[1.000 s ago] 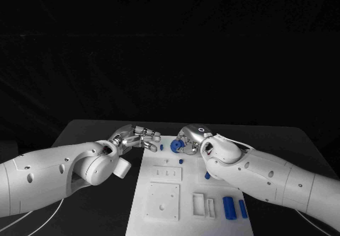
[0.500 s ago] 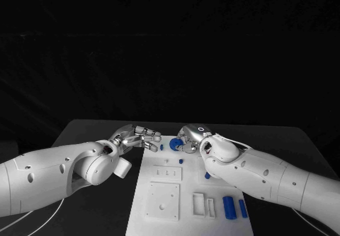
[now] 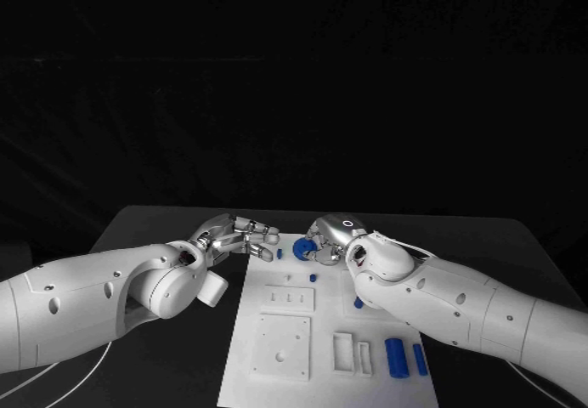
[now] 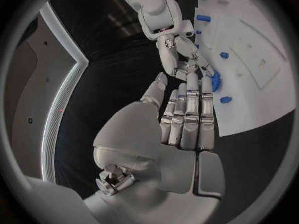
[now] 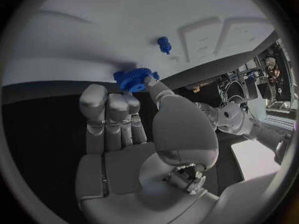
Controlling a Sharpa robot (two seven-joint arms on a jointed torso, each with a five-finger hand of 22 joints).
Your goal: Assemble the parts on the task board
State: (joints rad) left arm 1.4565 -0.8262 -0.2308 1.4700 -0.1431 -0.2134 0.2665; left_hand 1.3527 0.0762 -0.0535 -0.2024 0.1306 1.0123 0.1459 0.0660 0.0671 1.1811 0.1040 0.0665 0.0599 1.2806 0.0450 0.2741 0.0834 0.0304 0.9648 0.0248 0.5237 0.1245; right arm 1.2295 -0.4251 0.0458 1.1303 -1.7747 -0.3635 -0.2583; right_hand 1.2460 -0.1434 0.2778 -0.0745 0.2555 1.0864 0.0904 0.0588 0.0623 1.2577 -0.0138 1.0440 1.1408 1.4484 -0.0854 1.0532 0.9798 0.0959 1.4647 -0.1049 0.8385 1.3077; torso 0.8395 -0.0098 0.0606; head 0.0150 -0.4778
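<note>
The right hand [image 3: 329, 242] pinched a blue gear [image 5: 132, 78] over the task board [image 3: 285, 374] at its twelve-o'clock end — not yet seated. The left hand [image 3: 239, 235] hovered beside it, fingers apart and holding nothing — several blue parts [image 3: 396, 357] lay loose around four o'clock.

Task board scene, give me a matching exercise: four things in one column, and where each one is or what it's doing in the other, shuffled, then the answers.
Things:
1. blue gear
2. left hand
3. blue cylinder
4. task board

Places or states:
A. lies on the board's near right part
B. pinched by the right hand
C. white plate in the middle of the table
D. holds nothing, at the board's far left edge

Pairs: 1-B, 2-D, 3-A, 4-C
</note>
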